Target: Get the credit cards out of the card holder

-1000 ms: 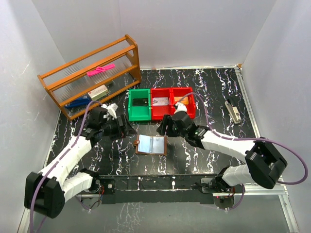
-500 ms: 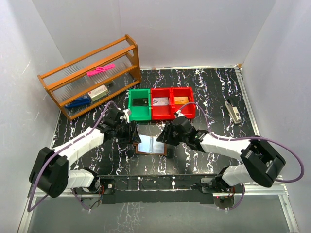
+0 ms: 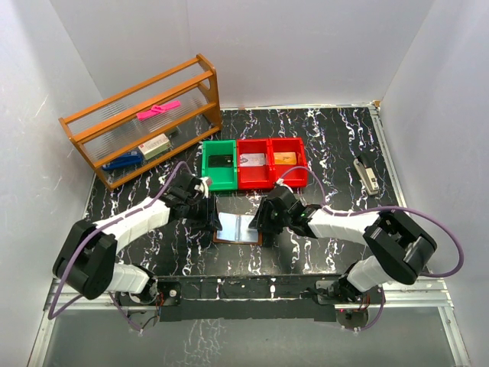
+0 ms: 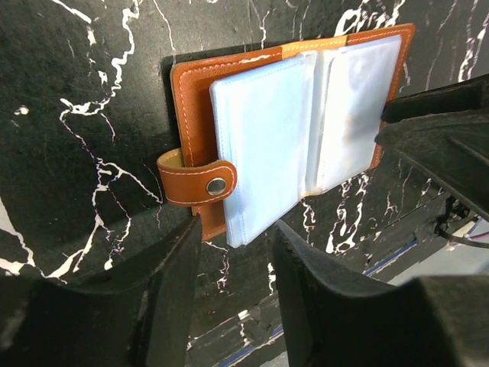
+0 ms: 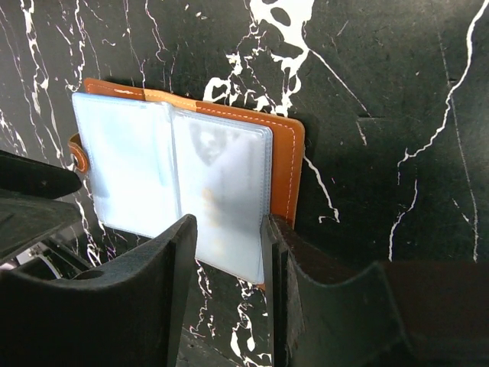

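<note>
The card holder (image 3: 238,228) lies open and flat on the black marbled table, brown leather rim around cloudy pale blue sleeves (image 4: 290,130). My left gripper (image 3: 213,219) stands at its left half, open, fingertips astride the sleeve's near corner (image 4: 237,233) beside the snap tab (image 4: 200,182). My right gripper (image 3: 263,222) stands at the right half, open, straddling the sleeve pages (image 5: 228,233), one finger (image 5: 276,237) against the brown rim. A faint yellowish patch (image 5: 208,202) shows through a sleeve; I cannot tell if it is one of the credit cards. Flat cards lie in the bins: silver-grey (image 3: 253,159) and orange (image 3: 284,158).
A green bin (image 3: 206,164) and two red bins (image 3: 271,142) stand in a row just behind the card holder. A wooden rack (image 3: 145,122) with a pink item stands at the back left. A stapler (image 3: 368,174) lies at the right edge.
Both grippers have come in from either side and down onto the open card holder, their jaws narrowing. The card holder has stayed in place.
</note>
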Robot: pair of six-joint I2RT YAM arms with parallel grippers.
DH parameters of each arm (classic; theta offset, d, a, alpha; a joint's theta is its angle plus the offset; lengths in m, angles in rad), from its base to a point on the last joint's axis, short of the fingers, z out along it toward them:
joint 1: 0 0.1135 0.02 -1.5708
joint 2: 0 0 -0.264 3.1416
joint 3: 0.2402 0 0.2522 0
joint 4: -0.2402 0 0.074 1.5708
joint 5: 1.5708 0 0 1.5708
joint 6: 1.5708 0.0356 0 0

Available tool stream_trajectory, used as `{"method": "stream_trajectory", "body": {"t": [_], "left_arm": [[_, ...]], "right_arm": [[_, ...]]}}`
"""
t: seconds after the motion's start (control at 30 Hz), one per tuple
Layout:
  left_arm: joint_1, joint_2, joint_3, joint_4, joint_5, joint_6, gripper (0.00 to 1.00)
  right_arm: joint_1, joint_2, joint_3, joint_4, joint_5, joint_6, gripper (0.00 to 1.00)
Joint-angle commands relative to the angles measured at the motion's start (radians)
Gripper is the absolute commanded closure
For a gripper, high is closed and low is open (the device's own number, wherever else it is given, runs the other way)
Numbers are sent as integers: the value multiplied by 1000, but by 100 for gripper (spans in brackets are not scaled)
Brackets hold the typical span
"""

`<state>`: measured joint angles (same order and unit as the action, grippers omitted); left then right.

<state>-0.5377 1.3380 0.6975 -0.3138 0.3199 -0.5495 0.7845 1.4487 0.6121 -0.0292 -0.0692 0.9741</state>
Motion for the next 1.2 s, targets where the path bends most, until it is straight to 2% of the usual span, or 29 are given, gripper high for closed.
{"method": "stream_trajectory", "body": {"t": [0.0,0.13,0.27,0.43,0.9,1.17], "left_arm": [[-18,25,3,-10,16,14,62],[-29,58,13,-28,2,21,69],[-43,67,14,-31,5,25,77],[-61,69,0,-18,12,12,85],[-85,53,-12,2,14,-16,88],[-89,46,-11,10,7,-28,90]], "right_arm": [[2,4,23,20,25,13,63],[2,23,28,43,-8,10,64],[2,24,27,87,-40,14,69],[2,31,50,108,-75,12,70],[2,44,93,106,-112,4,70],[2,50,129,51,-132,-30,63]]}}
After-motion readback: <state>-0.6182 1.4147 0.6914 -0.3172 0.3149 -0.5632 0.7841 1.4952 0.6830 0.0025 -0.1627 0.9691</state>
